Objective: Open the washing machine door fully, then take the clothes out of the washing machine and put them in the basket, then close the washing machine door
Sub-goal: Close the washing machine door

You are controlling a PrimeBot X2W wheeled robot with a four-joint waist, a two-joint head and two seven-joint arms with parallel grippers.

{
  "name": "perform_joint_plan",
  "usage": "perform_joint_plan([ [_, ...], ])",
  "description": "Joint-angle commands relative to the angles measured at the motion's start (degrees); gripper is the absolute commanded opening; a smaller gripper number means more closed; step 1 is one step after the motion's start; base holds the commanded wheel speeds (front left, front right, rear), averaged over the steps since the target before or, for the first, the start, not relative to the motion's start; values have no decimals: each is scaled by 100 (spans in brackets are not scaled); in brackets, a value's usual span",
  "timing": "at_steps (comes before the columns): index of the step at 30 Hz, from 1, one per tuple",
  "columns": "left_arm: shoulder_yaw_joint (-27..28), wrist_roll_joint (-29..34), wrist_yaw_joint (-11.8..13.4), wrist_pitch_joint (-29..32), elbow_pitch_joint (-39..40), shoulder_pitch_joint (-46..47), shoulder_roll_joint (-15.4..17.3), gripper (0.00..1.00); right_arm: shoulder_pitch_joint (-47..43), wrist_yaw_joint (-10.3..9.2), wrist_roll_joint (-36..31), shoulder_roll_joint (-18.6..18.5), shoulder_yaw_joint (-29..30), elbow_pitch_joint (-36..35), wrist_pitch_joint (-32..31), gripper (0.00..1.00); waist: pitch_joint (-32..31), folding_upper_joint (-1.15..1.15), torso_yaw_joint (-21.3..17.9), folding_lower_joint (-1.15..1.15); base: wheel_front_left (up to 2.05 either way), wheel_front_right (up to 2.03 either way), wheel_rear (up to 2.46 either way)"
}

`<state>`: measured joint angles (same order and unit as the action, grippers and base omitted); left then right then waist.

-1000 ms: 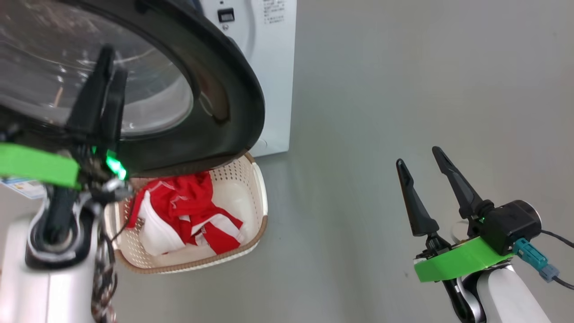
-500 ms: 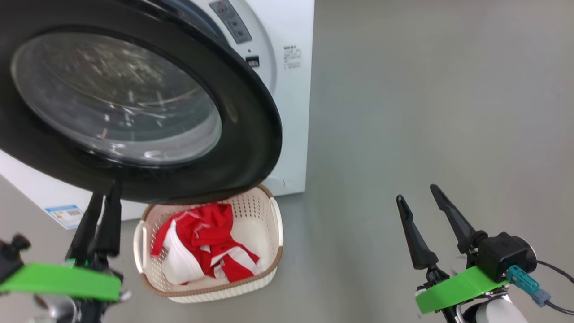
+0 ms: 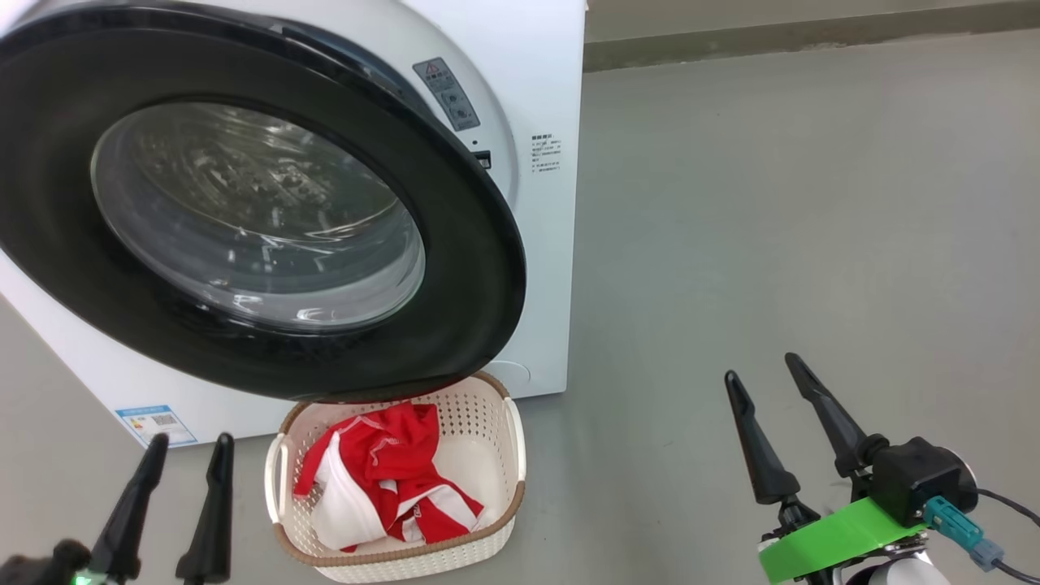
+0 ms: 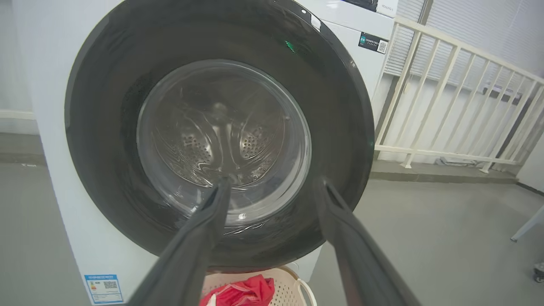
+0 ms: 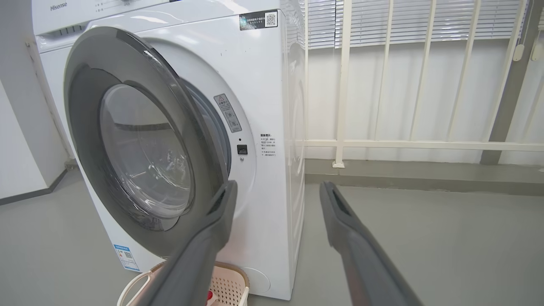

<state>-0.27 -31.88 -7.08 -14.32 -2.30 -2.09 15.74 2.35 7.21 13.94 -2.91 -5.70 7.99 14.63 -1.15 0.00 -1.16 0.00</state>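
The washing machine (image 3: 544, 244) fills the upper left of the head view. Its door (image 3: 471, 268), black-rimmed with a glass bowl, stands partly ajar, its free edge out from the white front (image 5: 272, 106). Below that edge sits the basket (image 3: 517, 455) on the floor, holding the red and white clothes (image 3: 390, 463). My left gripper (image 3: 188, 445) is open and low, left of the basket, clear of the door. In the left wrist view the gripper (image 4: 272, 185) faces the door glass (image 4: 221, 127). My right gripper (image 3: 762, 367) is open over bare floor, far right of the basket.
Grey floor (image 3: 772, 203) spreads to the right of the machine. A white railing (image 5: 425, 144) with blinds behind it runs along the wall right of the machine. An energy sticker (image 3: 154, 421) marks the machine's lower front. A white wall (image 5: 21, 148) stands beyond the machine's far side.
The head camera has tilted up, shifting the whole picture. My left gripper has dropped from in front of the door glass to floor level, and its fingers are still spread apart. The right gripper stays open.
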Motion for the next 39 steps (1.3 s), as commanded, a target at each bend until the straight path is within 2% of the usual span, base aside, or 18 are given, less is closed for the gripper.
perform_joint_plan([
  [1, 340, 320, 4, -65, 160, 33, 45, 100, 56, 28, -16, -1, -67, -173, 37, 100, -19, 0, -4, 0, 0, 0, 0],
  [6, 693, 965, -11, -66, 172, -217, -300, 100, 27, 28, -38, -1, 1, -158, 37, 100, -75, 0, 5, 0, 0, 0, 0],
  [15, 907, 1673, -37, -67, 65, -555, -591, 100, -17, 28, -48, -1, 17, -85, 37, 100, -139, 0, 6, 0, 0, 0, 0],
  [33, 894, 1645, -40, -67, 110, -623, -680, 100, -17, 28, 21, 1, -4, -28, 37, 100, -122, 0, 51, 0, 0, 0, 0],
  [34, 887, 1638, -40, -67, 117, -618, -687, 100, -7, 28, 15, 1, -12, -23, 37, 93, -115, 0, 61, 0, 0, 0, 0],
  [35, 876, 1636, -40, -67, 123, -612, -691, 100, 10, 28, 1, 1, -22, -10, 37, 56, -106, 0, 74, 0, 0, 0, 0],
  [37, 838, 1642, -40, -67, 131, -589, -694, 100, 75, 28, -16, 2, -56, 38, 37, 26, -79, 0, 125, 0, 0, 0, 0],
  [38, 820, 1647, -40, -67, 134, -577, -694, 100, 124, 28, -17, 2, -108, 72, 37, 5, -65, 0, 150, 0, 0, 0, 0],
  [39, 805, 1655, -40, -67, 141, -561, -695, 100, 183, 28, -20, 2, -180, 106, 37, 0, -48, 0, 176, 0, 0, 0, 0],
])
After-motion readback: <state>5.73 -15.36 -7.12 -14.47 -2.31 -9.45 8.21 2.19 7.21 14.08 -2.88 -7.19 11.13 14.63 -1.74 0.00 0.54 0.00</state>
